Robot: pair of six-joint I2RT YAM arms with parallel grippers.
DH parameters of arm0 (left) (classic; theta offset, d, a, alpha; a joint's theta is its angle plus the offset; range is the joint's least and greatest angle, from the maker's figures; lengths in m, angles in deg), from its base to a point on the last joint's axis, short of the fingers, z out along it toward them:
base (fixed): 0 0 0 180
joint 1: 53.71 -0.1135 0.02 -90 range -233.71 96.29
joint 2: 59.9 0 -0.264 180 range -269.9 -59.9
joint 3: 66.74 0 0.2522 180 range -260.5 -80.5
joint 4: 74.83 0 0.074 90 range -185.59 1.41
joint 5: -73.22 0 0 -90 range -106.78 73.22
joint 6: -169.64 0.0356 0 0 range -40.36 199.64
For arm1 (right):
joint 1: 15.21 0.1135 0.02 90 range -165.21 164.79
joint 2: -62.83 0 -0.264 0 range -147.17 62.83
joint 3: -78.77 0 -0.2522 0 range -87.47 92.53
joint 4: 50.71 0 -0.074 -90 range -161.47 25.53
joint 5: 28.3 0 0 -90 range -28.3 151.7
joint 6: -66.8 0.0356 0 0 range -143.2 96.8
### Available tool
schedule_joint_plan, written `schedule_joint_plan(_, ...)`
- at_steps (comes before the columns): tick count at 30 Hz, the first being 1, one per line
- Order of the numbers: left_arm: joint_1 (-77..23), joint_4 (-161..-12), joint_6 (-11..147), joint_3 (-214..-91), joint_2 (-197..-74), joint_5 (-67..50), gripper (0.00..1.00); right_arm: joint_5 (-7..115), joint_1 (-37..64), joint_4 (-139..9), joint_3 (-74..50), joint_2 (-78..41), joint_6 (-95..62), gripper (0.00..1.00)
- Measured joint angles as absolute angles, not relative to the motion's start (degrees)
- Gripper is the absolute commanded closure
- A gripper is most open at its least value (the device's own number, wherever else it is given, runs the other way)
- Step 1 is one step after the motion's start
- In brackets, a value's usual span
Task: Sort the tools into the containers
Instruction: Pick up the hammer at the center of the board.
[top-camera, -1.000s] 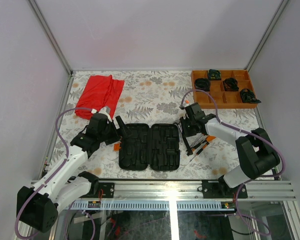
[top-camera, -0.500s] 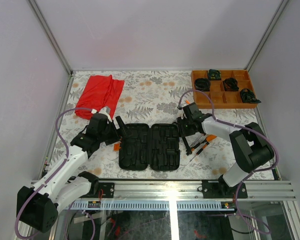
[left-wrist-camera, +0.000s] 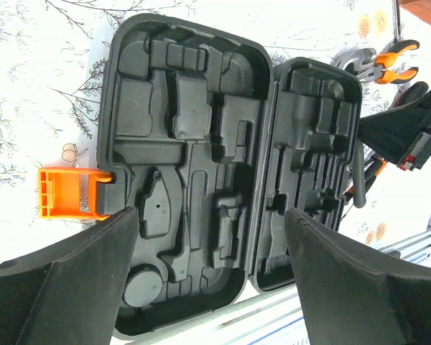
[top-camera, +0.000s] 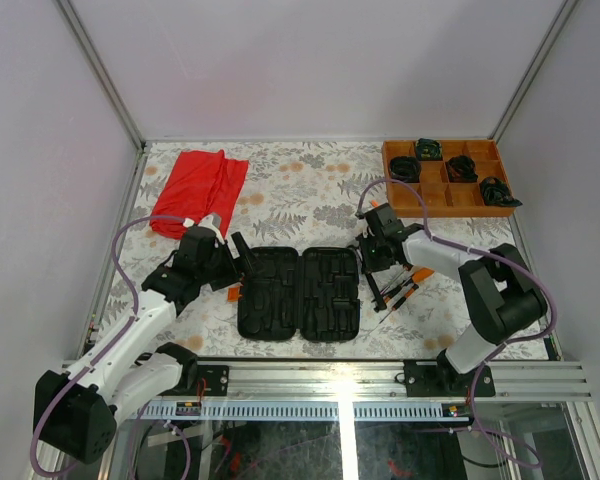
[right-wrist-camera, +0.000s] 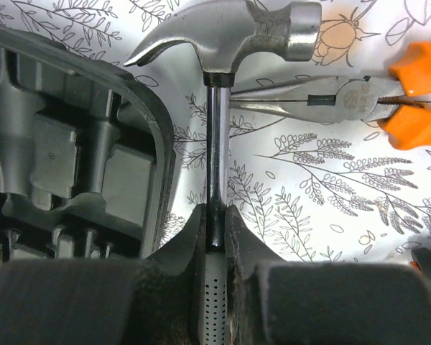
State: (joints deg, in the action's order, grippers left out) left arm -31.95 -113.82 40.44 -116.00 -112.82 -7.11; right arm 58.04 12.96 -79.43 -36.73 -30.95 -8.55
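Plain pale lilac walls (top-camera: 300,60), metal corner posts (top-camera: 98,70), floral-patterned white tabletop (top-camera: 310,185), aluminium rail (top-camera: 280,378) along near edge

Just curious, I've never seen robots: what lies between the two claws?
The open black tool case lies between the left gripper and the right gripper, which is clamped on the hammer; the top view shows it.

Left arm (top-camera: 130,340) runs from lower left of top view up toward centre, elbow bent, wrist angled right. Left gripper (top-camera: 236,256) has jaws wide apart with nothing between them; in the wrist view its fingers (left-wrist-camera: 79,273) sit at lower left and lower right. Right arm (top-camera: 448,262) folds up from lower right, forearm lying leftward toward centre. Right gripper (top-camera: 372,264) has its fingers (right-wrist-camera: 187,244) pinched on the hammer (right-wrist-camera: 226,29) shaft, bottom centre of the wrist view.
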Motion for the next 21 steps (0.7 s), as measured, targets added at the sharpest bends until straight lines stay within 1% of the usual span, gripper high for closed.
schedule_joint_plan(7, -31.95, -113.85, 40.44, -116.00, -112.80, -7.11, 0.18, 59.61, 12.98, -80.15, -36.60, -25.62, -8.35, 1.00)
schedule_joint_plan(13, -31.95, -113.85, 40.44, -116.03, -112.58, -7.09, 0.15, 61.80, 12.98, -79.69, -34.15, -22.67, -7.26, 1.00)
schedule_joint_plan(19, -31.95, -113.87, 40.44, -116.05, -111.88, -7.11, 0.09, 61.95, 12.98, -78.77, -34.09, -19.19, -6.67, 1.00)
schedule_joint_plan(21, -31.95, -113.89, 40.44, -116.07, -111.62, -7.11, 0.05, 60.93, 12.98, -77.75, -34.66, -17.55, -6.62, 1.00)
